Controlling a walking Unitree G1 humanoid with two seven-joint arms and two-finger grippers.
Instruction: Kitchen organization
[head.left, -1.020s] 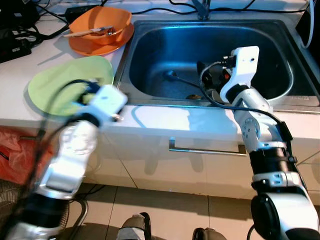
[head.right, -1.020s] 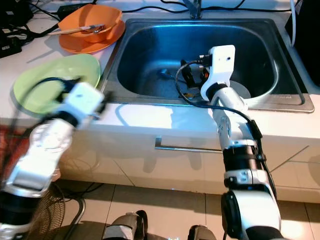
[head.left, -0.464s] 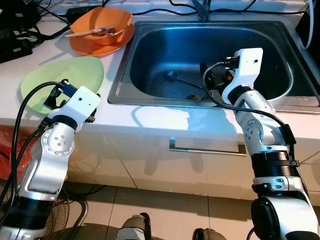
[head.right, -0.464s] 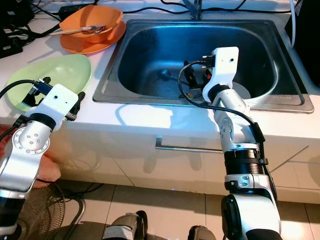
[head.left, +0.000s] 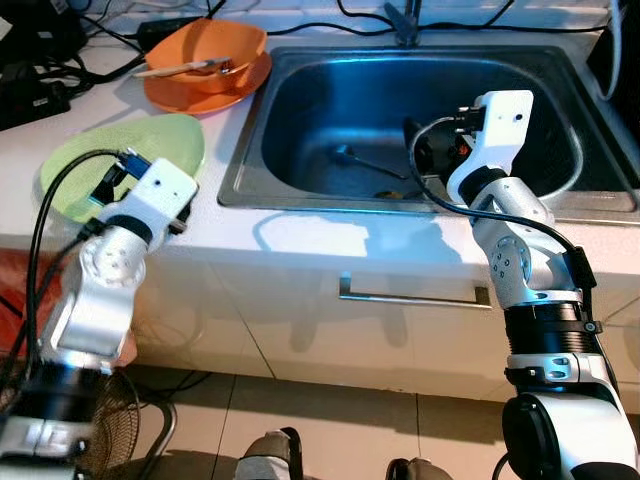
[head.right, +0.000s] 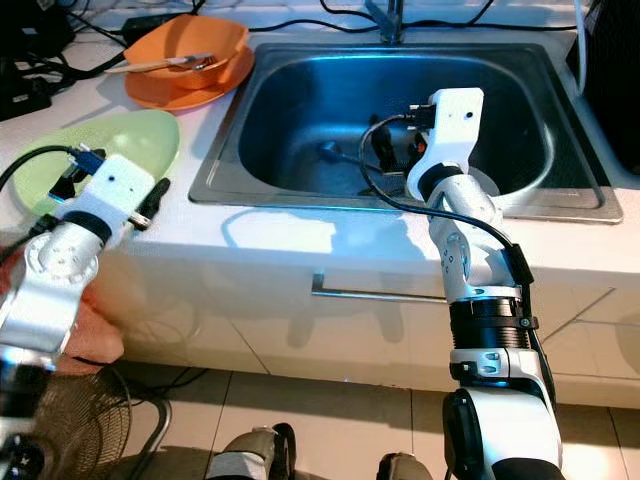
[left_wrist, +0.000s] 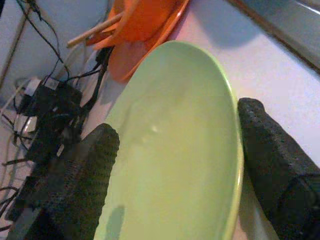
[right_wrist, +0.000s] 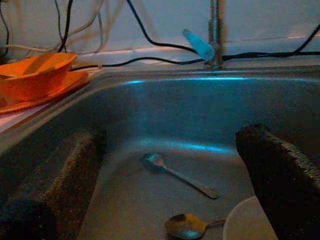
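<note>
Your left hand (left_wrist: 175, 165) sits at the near edge of the green plate (head.left: 130, 160), which lies flat on the white table (head.left: 330, 235) to the left of the sink (head.left: 300, 180), with its fingers (left_wrist: 85, 165) spread wide so the plate's near rim lies between them but is not gripped. To take the plate well, ease forward until one finger passes under the rim and the other over it, then close firmly on the rim, since a thin, smooth plate looks likely to slip or tip if you pinch only its lip. Lift it level and mind the black cables (head.left: 60, 95) on the far left of the table and the orange bowl (head.left: 210, 45), stacked on an orange plate (head.left: 180, 95) with chopsticks (head.left: 180, 68) across it, just beyond the green plate. Your right hand (right_wrist: 175, 165) hangs above the sink, a little higher than the table top, fingers wide apart and holding nothing; below it lie a fork (right_wrist: 177, 172), a spoon (right_wrist: 187, 225) and the edge of a white dish (right_wrist: 250, 222) at the near right. Keep that arm quiet while the left one works, so its cable does not drag on the sink's edge, and leave the cutlery for a separate, careful pinch.
</note>
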